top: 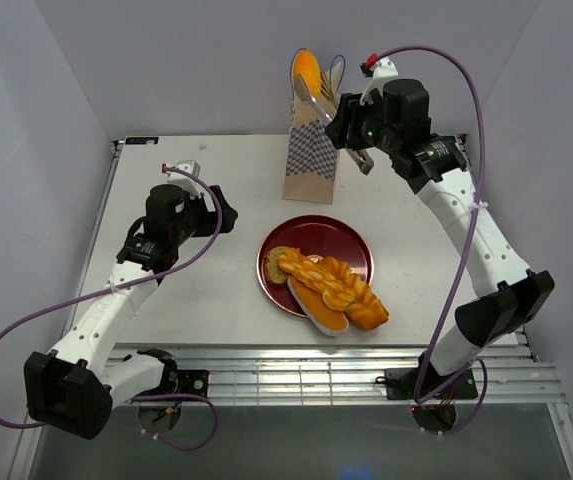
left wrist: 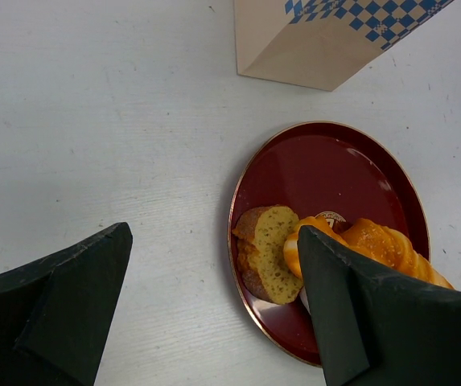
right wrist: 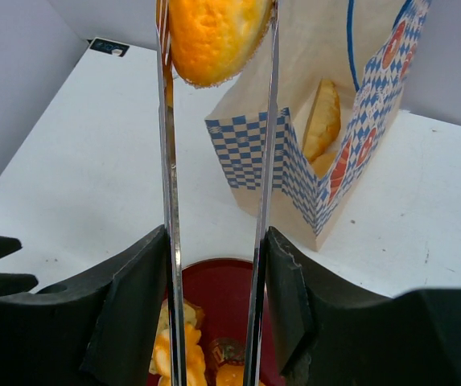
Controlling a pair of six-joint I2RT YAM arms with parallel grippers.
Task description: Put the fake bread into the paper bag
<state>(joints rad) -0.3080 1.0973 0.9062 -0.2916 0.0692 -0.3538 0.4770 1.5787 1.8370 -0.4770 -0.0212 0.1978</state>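
My right gripper [top: 351,130] is shut on metal tongs [right wrist: 168,201], and the tongs pinch an orange oval roll [right wrist: 214,32] above the mouth of the paper bag [top: 311,160]. The roll also shows in the top view [top: 307,72]. The bag [right wrist: 294,169] stands upright and open, with a bread piece [right wrist: 324,121] inside. A braided loaf [top: 331,282], an oval roll [top: 318,305] and a slice [left wrist: 270,249] lie on the dark red plate [top: 351,240]. My left gripper [left wrist: 214,305] is open and empty, well above the table to the left of the plate.
The plate [left wrist: 327,169] lies in front of the bag [left wrist: 318,40]. White walls close in the table at the back and both sides. A slotted metal rail runs along the near edge by the arm bases.
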